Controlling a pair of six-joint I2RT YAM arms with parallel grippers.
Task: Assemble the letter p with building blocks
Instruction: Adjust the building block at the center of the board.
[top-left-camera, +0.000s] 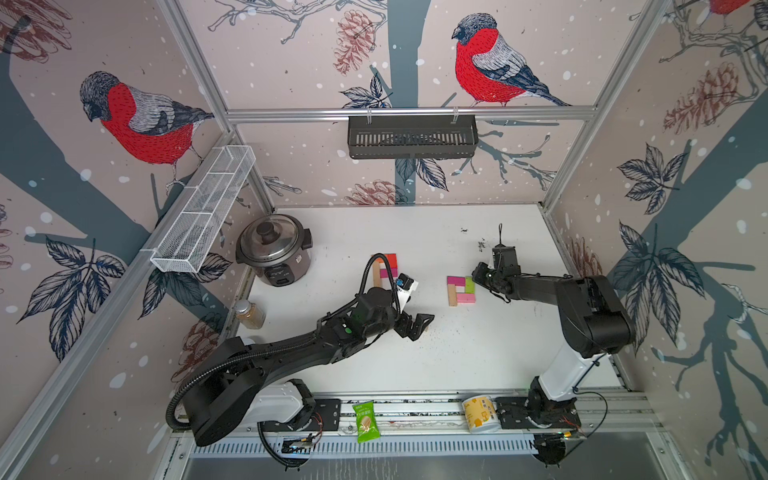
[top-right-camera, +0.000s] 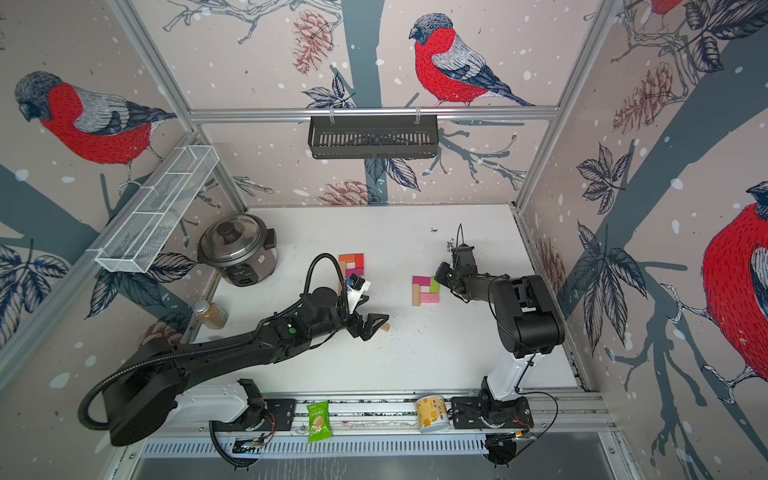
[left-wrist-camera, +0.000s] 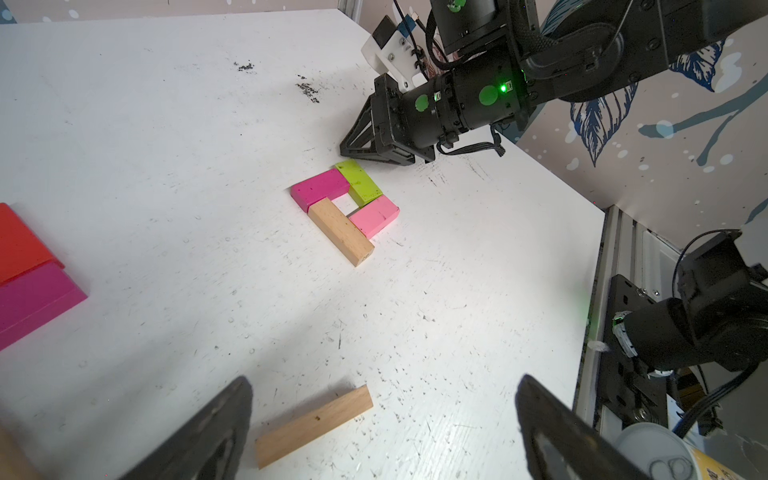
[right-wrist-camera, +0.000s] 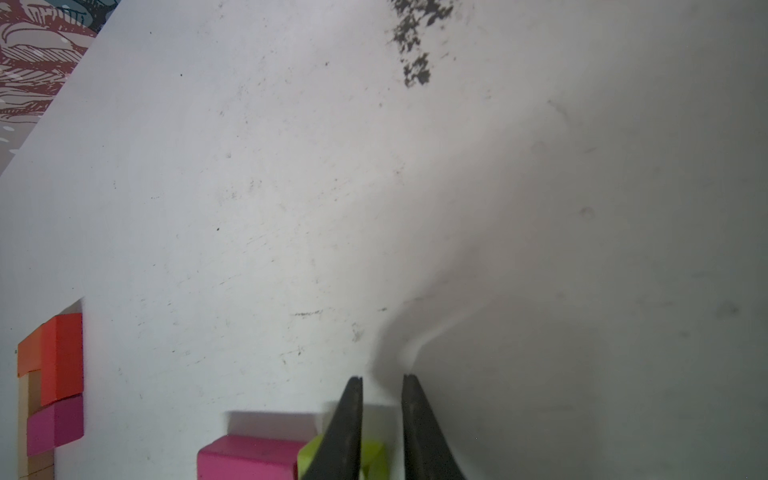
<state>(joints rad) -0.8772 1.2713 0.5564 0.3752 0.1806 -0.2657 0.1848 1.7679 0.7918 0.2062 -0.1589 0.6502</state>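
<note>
Now the letter p (top-left-camera: 452, 292) lies flat, right of the table (top-left-camera: 478, 361) centre. Right gripper (right-wrist-camera: 382, 378) sits at its 2 o'clock, jaws a slit apart, empty, tips just beside the lime-green block (left-wrist-camera: 359, 183). Left gripper (left-wrist-camera: 384, 380) gapes wide, empty, over a loose tan block (left-wrist-camera: 313, 424) at the letter's 7 o'clock.
</note>
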